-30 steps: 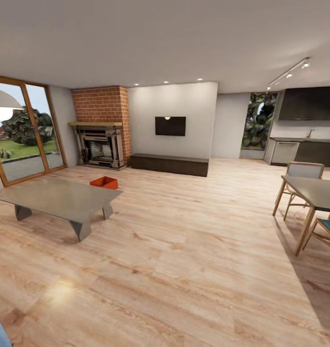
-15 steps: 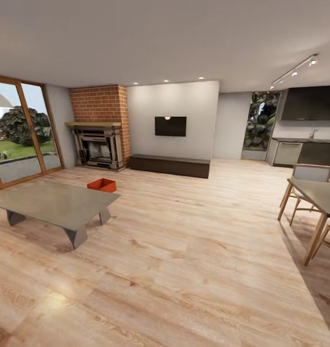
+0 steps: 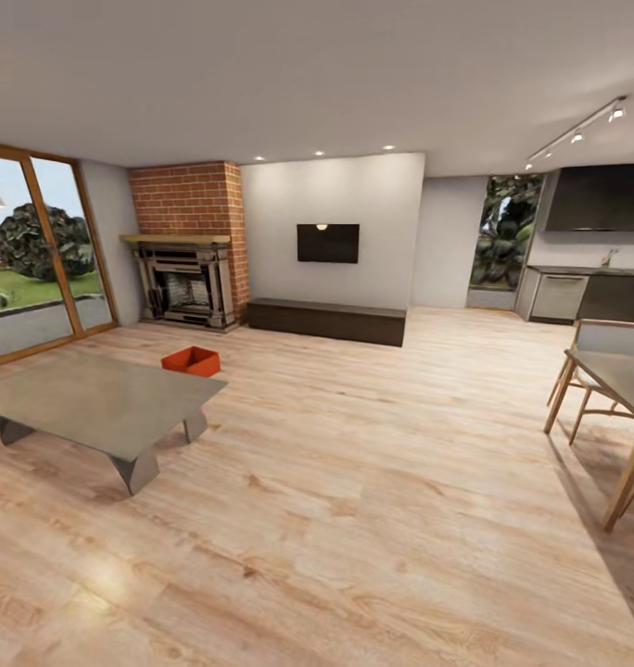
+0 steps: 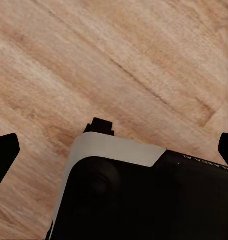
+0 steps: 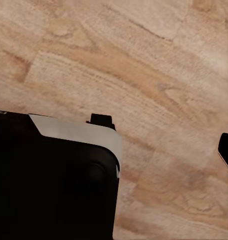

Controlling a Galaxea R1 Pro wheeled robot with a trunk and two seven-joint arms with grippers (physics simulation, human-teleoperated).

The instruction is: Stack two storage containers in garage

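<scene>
I am in the living room, looking over its light wood-plank floor. One orange-red storage container sits on the planks just behind the grey coffee table, in front of the brick fireplace. Its lower part is hidden by the table top. The garage is out of view. My left gripper hangs open over bare planks above the robot's dark base, its fingertips far apart at the picture's edges. One fingertip of my right gripper sits equally far out, with nothing held.
A long dark low cabinet and a wall TV are at the back. Wood-framed glass doors stand at the left. A dining table with chairs is at the right, the kitchen counter behind it. Open floor lies ahead.
The whole head view has shifted: the coffee table and container slid left and the dining table slid right, so the camera has moved forward. Nothing in the room itself moved.
</scene>
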